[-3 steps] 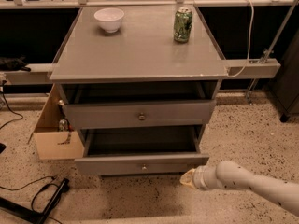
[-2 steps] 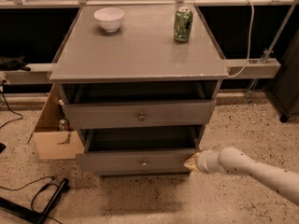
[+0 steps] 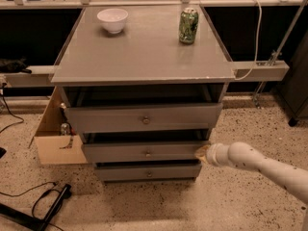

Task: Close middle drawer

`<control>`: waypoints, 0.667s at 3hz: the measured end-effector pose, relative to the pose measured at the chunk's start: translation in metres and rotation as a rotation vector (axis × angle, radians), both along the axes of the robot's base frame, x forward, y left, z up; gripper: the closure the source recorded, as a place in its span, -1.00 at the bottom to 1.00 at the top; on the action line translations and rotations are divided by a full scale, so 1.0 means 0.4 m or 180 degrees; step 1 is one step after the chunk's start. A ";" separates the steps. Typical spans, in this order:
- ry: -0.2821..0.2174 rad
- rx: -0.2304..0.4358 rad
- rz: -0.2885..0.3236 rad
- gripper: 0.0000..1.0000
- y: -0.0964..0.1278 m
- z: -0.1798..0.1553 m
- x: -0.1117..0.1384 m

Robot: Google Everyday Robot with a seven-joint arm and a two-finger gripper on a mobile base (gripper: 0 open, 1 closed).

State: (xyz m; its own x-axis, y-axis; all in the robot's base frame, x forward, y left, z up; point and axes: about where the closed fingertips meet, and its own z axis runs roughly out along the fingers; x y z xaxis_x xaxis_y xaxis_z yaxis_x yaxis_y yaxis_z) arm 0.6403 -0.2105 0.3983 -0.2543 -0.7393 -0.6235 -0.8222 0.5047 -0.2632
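The middle drawer (image 3: 147, 152) is a wide grey drawer with a low front and a small round metal knob at its centre. It sticks out only a little from the grey cabinet (image 3: 144, 57), about as far as the top drawer (image 3: 144, 118) above it. My gripper (image 3: 202, 153) is at the end of the white arm (image 3: 260, 165), which comes in from the lower right. The gripper's tip touches the right end of the middle drawer's front. The bottom drawer (image 3: 148, 172) sits just below, set slightly further back.
A white bowl (image 3: 112, 19) and a green can (image 3: 188, 26) stand on the cabinet top. An open cardboard box (image 3: 55, 136) leans against the cabinet's left side. Black cables (image 3: 45, 206) lie on the speckled floor at lower left. A white cable (image 3: 255, 42) hangs at the right.
The middle drawer has slid back into the cabinet from well pulled out. My gripper has moved forward with it, staying against its right end.
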 end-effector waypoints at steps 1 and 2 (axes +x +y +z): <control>-0.0134 0.0011 -0.0222 1.00 -0.053 0.037 0.093; -0.0113 0.0004 -0.0185 1.00 -0.049 0.037 0.083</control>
State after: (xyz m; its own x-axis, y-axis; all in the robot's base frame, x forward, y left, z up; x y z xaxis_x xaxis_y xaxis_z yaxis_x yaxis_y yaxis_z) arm 0.6733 -0.2300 0.4132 -0.2745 -0.7232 -0.6337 -0.7817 0.5517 -0.2909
